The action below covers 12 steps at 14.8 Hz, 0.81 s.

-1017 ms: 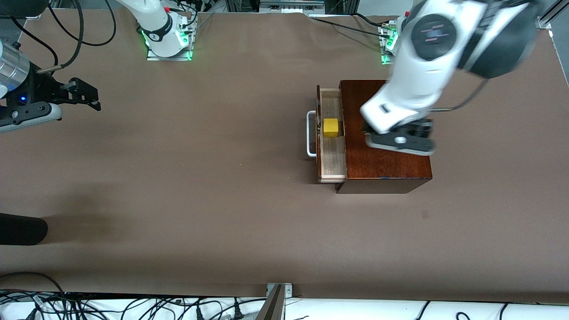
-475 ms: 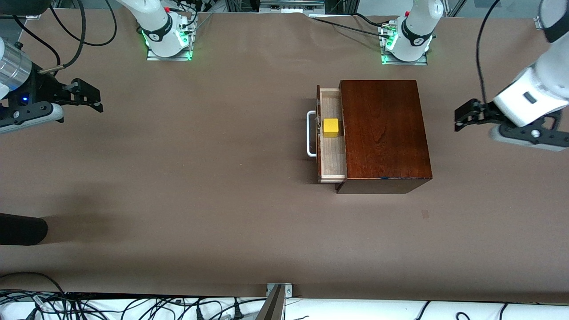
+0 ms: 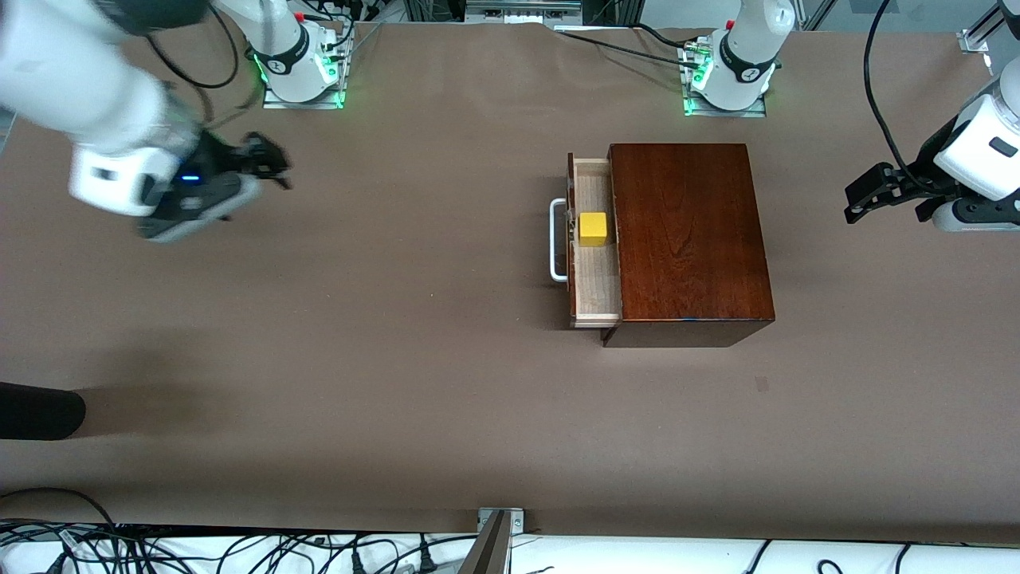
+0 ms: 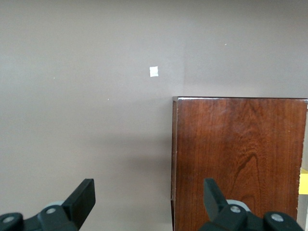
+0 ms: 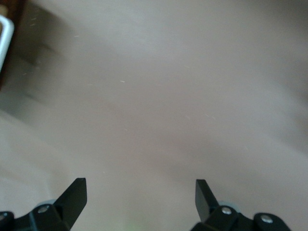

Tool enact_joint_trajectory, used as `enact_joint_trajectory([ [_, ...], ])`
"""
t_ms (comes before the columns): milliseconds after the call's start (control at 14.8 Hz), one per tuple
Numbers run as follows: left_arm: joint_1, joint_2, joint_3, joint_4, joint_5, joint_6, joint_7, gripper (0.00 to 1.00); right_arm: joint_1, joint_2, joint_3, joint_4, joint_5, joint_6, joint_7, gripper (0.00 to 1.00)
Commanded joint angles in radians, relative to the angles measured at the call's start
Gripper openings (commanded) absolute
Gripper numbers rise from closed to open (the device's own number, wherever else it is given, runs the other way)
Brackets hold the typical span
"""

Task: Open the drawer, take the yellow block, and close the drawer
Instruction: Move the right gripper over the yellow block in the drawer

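Note:
The dark reddish-brown wooden box (image 3: 689, 239) stands toward the left arm's end of the table. Its drawer (image 3: 596, 275) is pulled partly out, the white bar handle (image 3: 557, 239) facing the right arm's end. The yellow block (image 3: 593, 229) sits in the drawer's pale wood tray. My left gripper (image 3: 861, 199) is open and empty over the table beside the box's closed end. The left wrist view shows the gripper (image 4: 149, 195), the box (image 4: 240, 159) and a sliver of the block (image 4: 303, 184). My right gripper (image 3: 269, 163) is open and empty over bare table, well apart from the handle. The right wrist view shows the gripper (image 5: 139, 190) and the handle (image 5: 5, 41).
The arm bases (image 3: 299, 68) (image 3: 729, 72) stand along the table's edge farthest from the front camera. A black object (image 3: 36, 410) juts in at the right arm's end, nearer to the camera. A small pale mark (image 4: 154, 71) lies on the table near the box.
My left arm has swung off the top of the box out to the left arm's end of the table. My right gripper has moved toward the middle of the table. Drawer and block are unmoved.

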<state>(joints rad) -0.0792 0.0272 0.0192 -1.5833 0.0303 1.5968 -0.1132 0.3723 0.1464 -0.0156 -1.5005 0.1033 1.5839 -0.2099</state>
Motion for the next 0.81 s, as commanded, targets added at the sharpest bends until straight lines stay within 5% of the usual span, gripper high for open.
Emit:
enact_joint_trajectory([
  [0, 0.010, -0.032, 0.015, -0.030, -0.020, -0.084, -0.014, 1.00, 0.139, 0.030, 0.025, 0.013, 0.003, 0.053, -0.023, 1.00],
  [271, 0.016, -0.020, 0.004, -0.012, -0.013, -0.052, -0.013, 1.00, 0.391, 0.134, 0.023, 0.057, -0.010, 0.160, -0.013, 1.00],
  [542, 0.019, -0.015, 0.015, -0.012, -0.027, -0.040, 0.086, 1.00, 0.536, 0.353, 0.023, 0.264, -0.027, 0.229, -0.016, 1.00],
  [746, 0.018, -0.010, 0.013, -0.006, -0.026, -0.038, 0.087, 1.00, 0.600, 0.498, 0.023, 0.385, -0.120, 0.319, -0.068, 1.00],
])
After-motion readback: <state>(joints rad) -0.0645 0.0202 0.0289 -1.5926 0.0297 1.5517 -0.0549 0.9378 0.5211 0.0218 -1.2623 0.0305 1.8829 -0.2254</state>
